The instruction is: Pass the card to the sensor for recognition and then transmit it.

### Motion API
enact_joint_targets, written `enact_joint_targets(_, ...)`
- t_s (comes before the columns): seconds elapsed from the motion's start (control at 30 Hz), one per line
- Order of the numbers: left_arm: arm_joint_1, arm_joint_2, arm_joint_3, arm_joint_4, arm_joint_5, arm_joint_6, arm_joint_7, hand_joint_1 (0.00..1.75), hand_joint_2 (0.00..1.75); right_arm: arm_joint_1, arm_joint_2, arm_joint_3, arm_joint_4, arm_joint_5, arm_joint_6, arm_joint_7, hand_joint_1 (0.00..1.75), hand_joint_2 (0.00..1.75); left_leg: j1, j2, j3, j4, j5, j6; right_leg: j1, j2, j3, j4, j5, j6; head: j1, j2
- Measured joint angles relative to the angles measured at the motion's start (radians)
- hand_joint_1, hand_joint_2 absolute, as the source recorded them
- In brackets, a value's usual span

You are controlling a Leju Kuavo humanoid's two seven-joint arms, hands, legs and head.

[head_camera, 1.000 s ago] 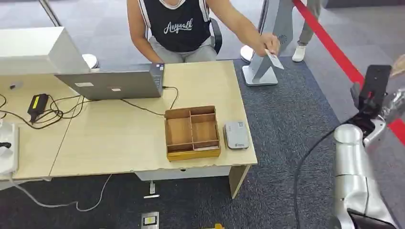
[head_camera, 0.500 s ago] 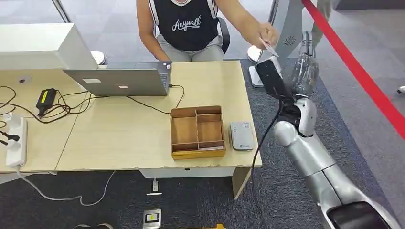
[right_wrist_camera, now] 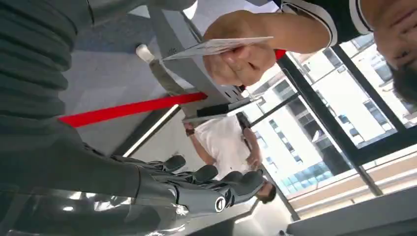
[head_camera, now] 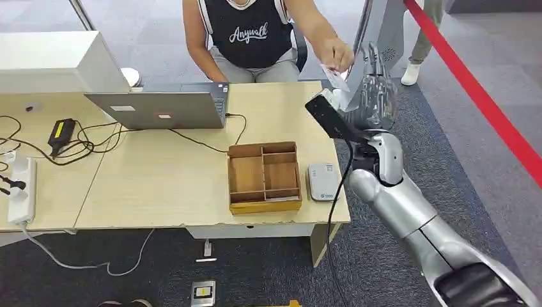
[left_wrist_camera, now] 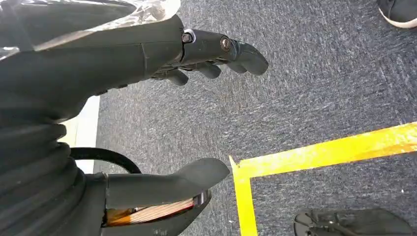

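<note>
A seated person across the desk holds out a white card (head_camera: 333, 77) in one hand (head_camera: 337, 54); the right wrist view has the card (right_wrist_camera: 216, 46) edge-on in that hand. My right hand (head_camera: 372, 96) is raised beside the card, just right of it, fingers upright and apart, holding nothing; its fingers (right_wrist_camera: 216, 184) are spread in the wrist view. The grey card sensor (head_camera: 323, 181) lies flat on the desk near its right edge. My left hand (left_wrist_camera: 196, 113) hangs over the carpet, thumb and fingers apart, with nothing in it.
A wooden divided tray (head_camera: 264, 177) sits left of the sensor. A laptop (head_camera: 163, 106), cables and a power strip (head_camera: 19, 189) occupy the desk's left part. A grey kiosk stand (head_camera: 377, 32) and a red barrier tape (head_camera: 476, 89) lie behind my right arm.
My right arm has swung in from the right until its hand is next to the card. The person has brought the card closer to the desk corner.
</note>
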Motion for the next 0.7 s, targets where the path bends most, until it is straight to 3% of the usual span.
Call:
enact_joint_targets(0.43, 0.001, 0.0, -0.001, 0.0, -0.018, 0.003, -0.005, 0.0, 1.75, -0.127, 0.01, 0.123, 0.115, 0.142, 0.128, 0.064, 0.0, 1.75, 0.0, 0.0, -0.001, 0.0, 0.0, 0.0, 0.0, 0.0, -0.001, 0.0, 0.0, 0.0, 0.0, 0.0)
enact_joint_targets(0.7, 0.001, 0.001, -0.006, 0.0, -0.022, 0.001, -0.011, 0.0, 1.75, -0.184, 0.028, 0.169, 0.195, 0.145, 0.129, 0.073, 0.0, 1.75, 0.001, 0.0, -0.001, 0.0, 0.0, 0.0, 0.001, 0.0, -0.001, 0.0, 0.0, 0.0, 0.0, 0.0)
